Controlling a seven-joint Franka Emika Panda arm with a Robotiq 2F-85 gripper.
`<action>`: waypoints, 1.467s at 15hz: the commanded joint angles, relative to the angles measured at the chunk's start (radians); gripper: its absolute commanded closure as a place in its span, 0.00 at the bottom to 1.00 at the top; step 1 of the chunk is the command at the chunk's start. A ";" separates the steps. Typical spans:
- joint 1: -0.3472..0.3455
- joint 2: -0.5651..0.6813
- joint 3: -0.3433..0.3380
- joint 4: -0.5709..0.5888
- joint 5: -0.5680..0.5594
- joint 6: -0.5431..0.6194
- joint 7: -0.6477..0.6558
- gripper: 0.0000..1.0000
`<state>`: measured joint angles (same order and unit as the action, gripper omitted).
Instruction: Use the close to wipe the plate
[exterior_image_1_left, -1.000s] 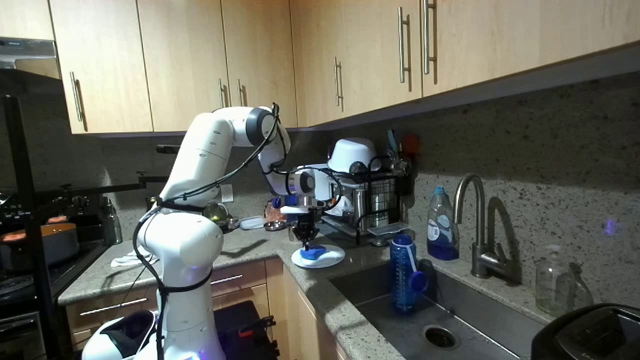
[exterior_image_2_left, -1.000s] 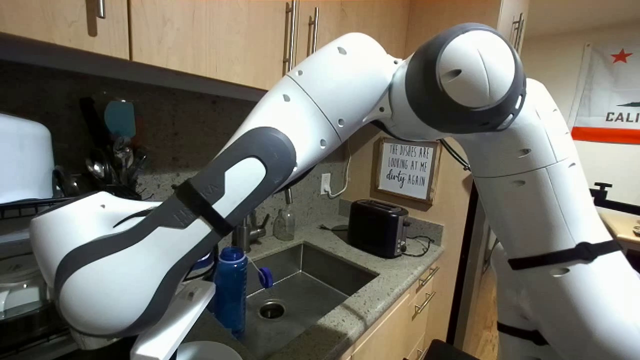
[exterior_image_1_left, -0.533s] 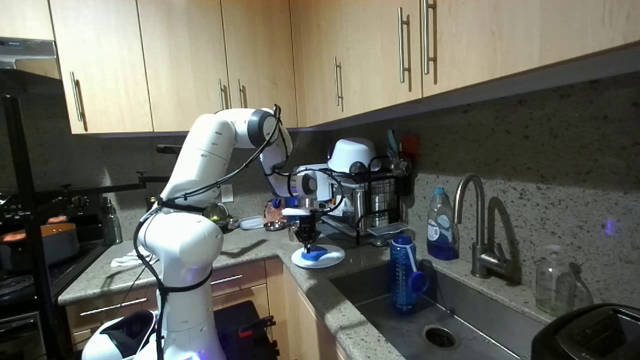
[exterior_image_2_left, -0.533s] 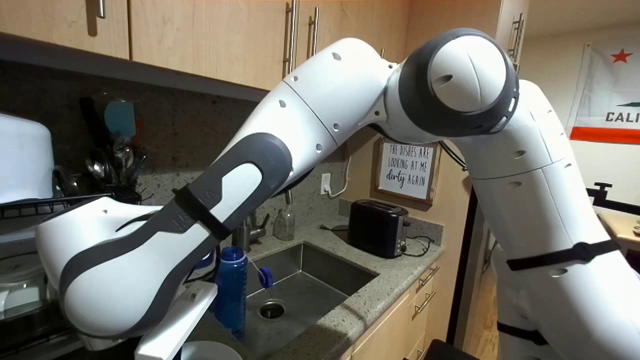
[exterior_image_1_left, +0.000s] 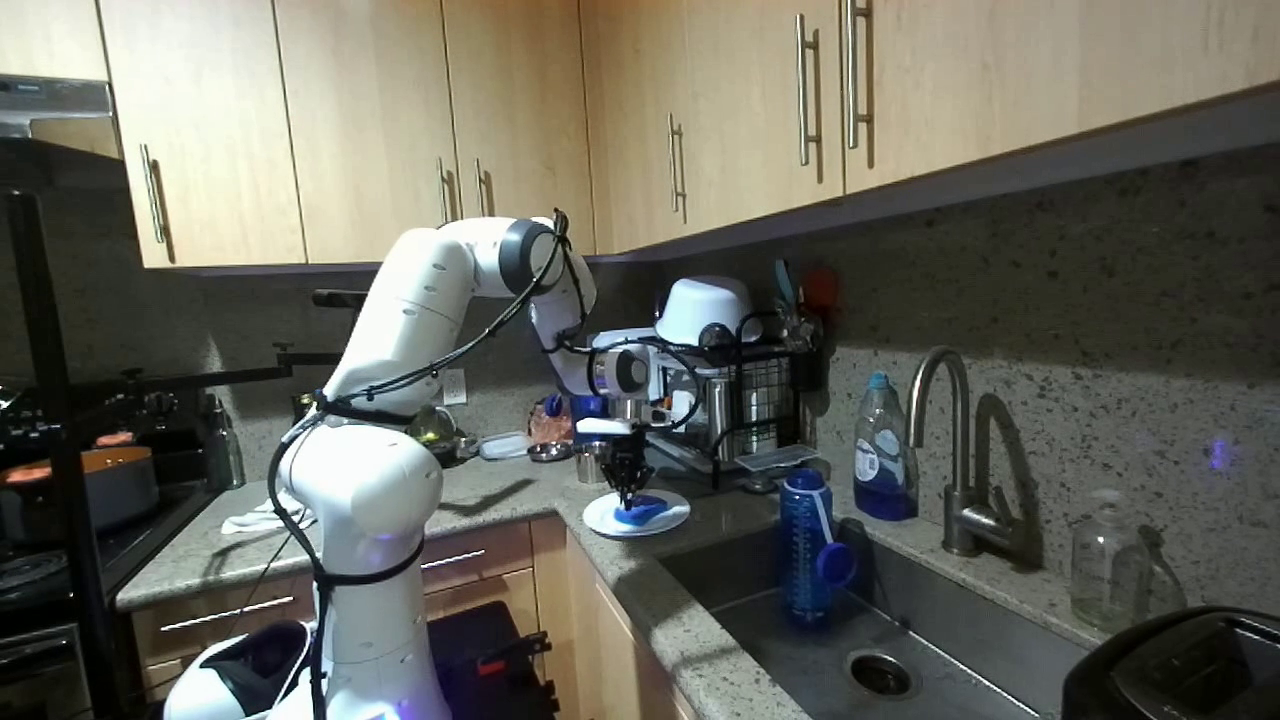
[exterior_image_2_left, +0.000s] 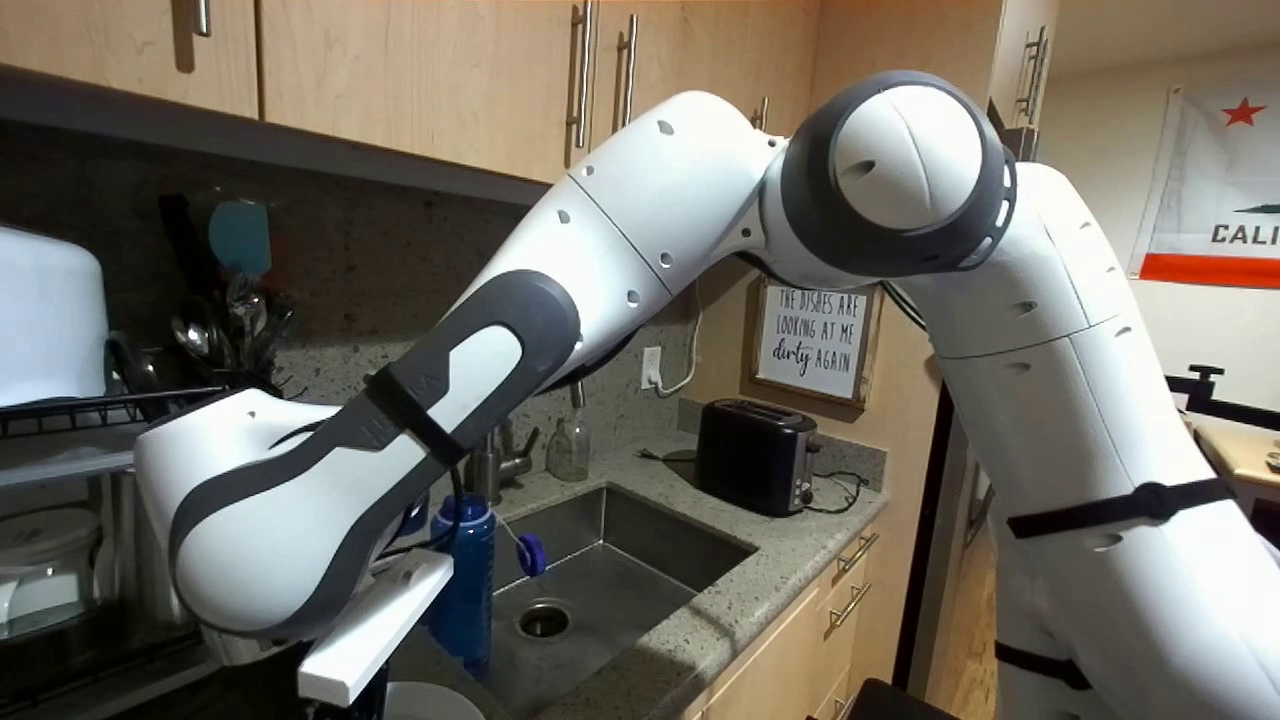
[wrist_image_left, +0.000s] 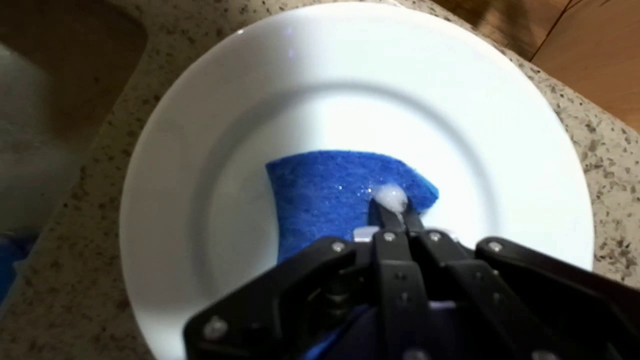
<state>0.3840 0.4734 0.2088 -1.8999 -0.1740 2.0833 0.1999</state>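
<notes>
The white plate (exterior_image_1_left: 668, 525) lies on the corner counter. It fills most of the wrist view (wrist_image_left: 165, 210), and part of its rim shows in an exterior view (exterior_image_2_left: 430, 700). A blue cloth (wrist_image_left: 320, 200), thick and sponge-like, lies on the plate's middle; it also shows in an exterior view (exterior_image_1_left: 648, 510). My gripper (wrist_image_left: 394, 212) points down at the plate with its fingers nearly together, pinching the cloth near one end. White foam sits at the fingertips. The gripper (exterior_image_1_left: 627, 498) hides part of the cloth.
The sink (exterior_image_1_left: 760, 660) lies beside the plate, with a blue bottle (exterior_image_1_left: 806, 550) standing in it. A dish rack (exterior_image_1_left: 740, 420) with a white bowl (exterior_image_1_left: 705, 310) stands behind the gripper. A metal cup (exterior_image_1_left: 591, 463) stands close behind the plate. The faucet (exterior_image_1_left: 960, 450) rises behind the sink.
The gripper and the blue cloth have slid across the plate, to the right in an exterior view. The arm has shifted with them. The plate has stayed in place.
</notes>
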 joint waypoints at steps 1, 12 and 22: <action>-0.033 -0.009 -0.010 -0.015 0.030 0.001 -0.019 0.99; -0.093 -0.032 -0.020 -0.078 0.095 0.027 -0.013 0.99; -0.117 -0.125 -0.035 -0.218 0.111 0.080 0.004 0.99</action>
<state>0.2779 0.3971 0.1847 -2.0276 -0.0763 2.1255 0.1997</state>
